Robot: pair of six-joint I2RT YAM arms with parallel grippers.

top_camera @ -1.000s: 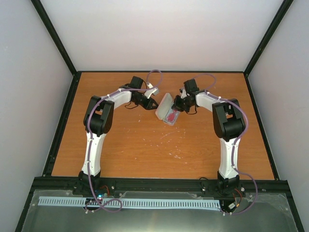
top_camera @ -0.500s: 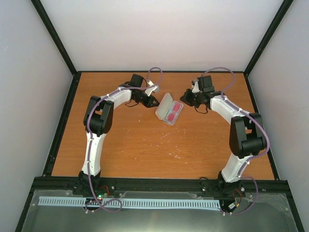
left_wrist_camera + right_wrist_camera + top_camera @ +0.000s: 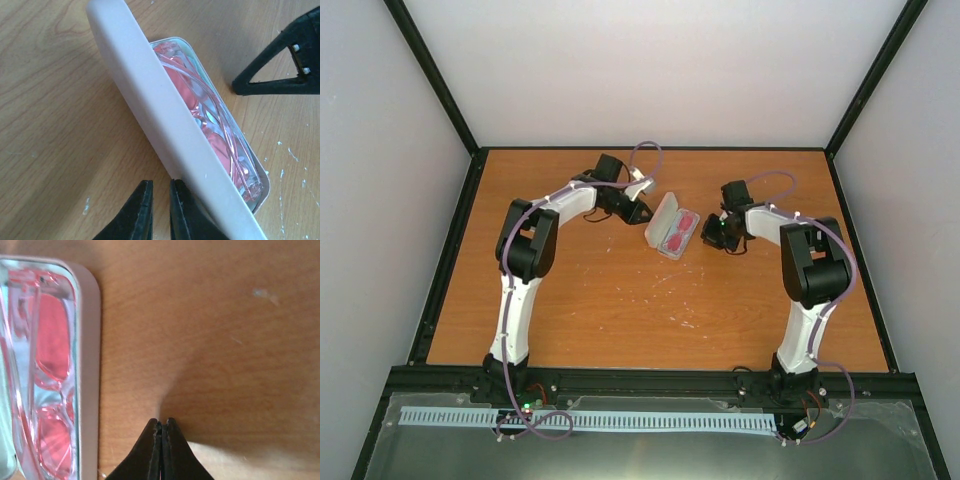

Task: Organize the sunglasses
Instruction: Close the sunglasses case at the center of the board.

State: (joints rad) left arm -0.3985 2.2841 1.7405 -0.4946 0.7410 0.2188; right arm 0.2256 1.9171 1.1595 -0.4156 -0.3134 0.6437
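The sunglasses (image 3: 680,233) with a thin red-pink frame lie folded inside the open pink case (image 3: 663,240) in the middle of the table. They also show in the left wrist view (image 3: 212,117) and the right wrist view (image 3: 50,345). The case lid (image 3: 160,120) stands tilted up on the left side. My left gripper (image 3: 642,212) is just left of the lid, its jaws (image 3: 161,200) almost together and empty. My right gripper (image 3: 708,236) is shut and empty, low over the table just right of the case rim (image 3: 90,365). Its tips (image 3: 161,427) are apart from the rim.
The orange wooden table (image 3: 620,300) carries small white paint flecks. A black frame (image 3: 450,250) edges the table, with white walls behind. The right gripper's black finger (image 3: 285,65) shows beyond the case in the left wrist view.
My right gripper left the case, swung out to the right and came back down beside its right rim. My left gripper shifted slightly toward the lid. The case stays open.
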